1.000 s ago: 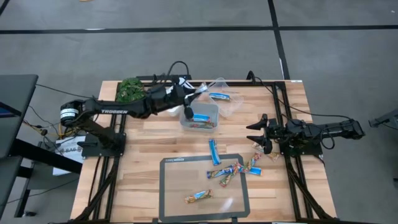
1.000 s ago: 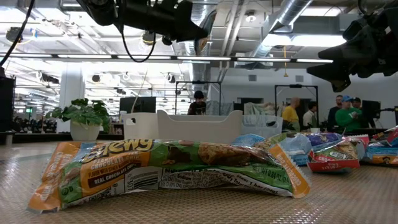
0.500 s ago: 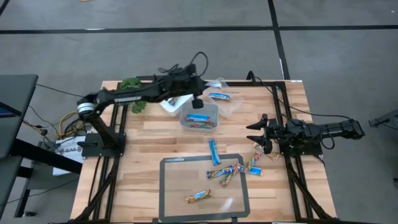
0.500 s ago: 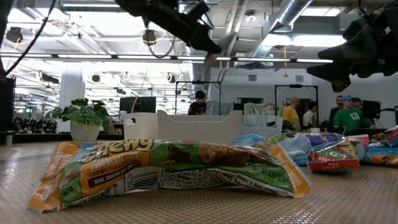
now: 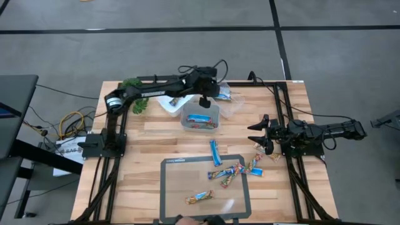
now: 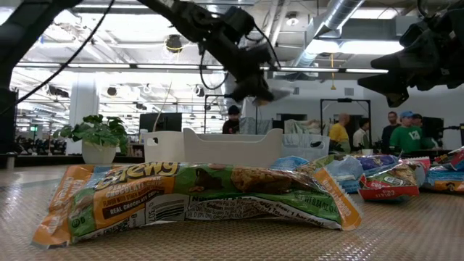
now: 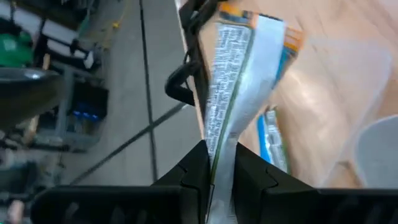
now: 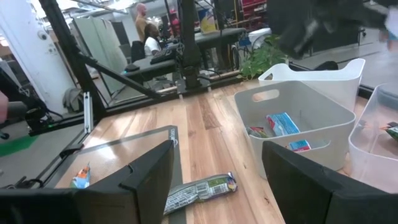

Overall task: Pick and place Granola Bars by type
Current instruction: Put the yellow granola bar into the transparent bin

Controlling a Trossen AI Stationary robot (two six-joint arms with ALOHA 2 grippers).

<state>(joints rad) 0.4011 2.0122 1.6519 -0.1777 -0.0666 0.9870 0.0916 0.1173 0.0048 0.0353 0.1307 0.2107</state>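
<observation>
My left gripper (image 5: 204, 100) hangs over the far tubs, between the middle tub (image 5: 200, 117) and the clear tub (image 5: 230, 103), shut on one granola bar (image 7: 239, 81). That bar shows its silver printed back and an orange end. The middle tub holds blue bars (image 5: 201, 117), the clear tub a blue bar (image 5: 222, 96), and the white tub (image 5: 167, 105) another. Loose bars lie flat on the table: a blue one (image 5: 214, 152), a mixed cluster (image 5: 234, 170), and one (image 5: 199, 197) on the mat. My right gripper (image 5: 255, 134) waits open at the table's right side. My left gripper (image 7: 217, 165) pinches the bar by its near end (image 7: 219, 146) between the two fingers. The bar runs straight out from the fingertips, along the fingers. It is lifted clear, above the clear tub and its blue bar (image 7: 273, 146).
A dark-edged mat (image 5: 169, 187) lies at the table's near middle. A potted plant (image 5: 132, 87) stands at the far left corner. The low view is filled by a Chewy bar (image 6: 196, 199). People stand in the room beyond the table.
My left arm has stretched out and swung toward the table's right and far edge, carrying its gripper from the middle tub's left rim to the gap beside the clear tub. The white tub, hidden under the arm before, now shows. The right arm has kept still.
</observation>
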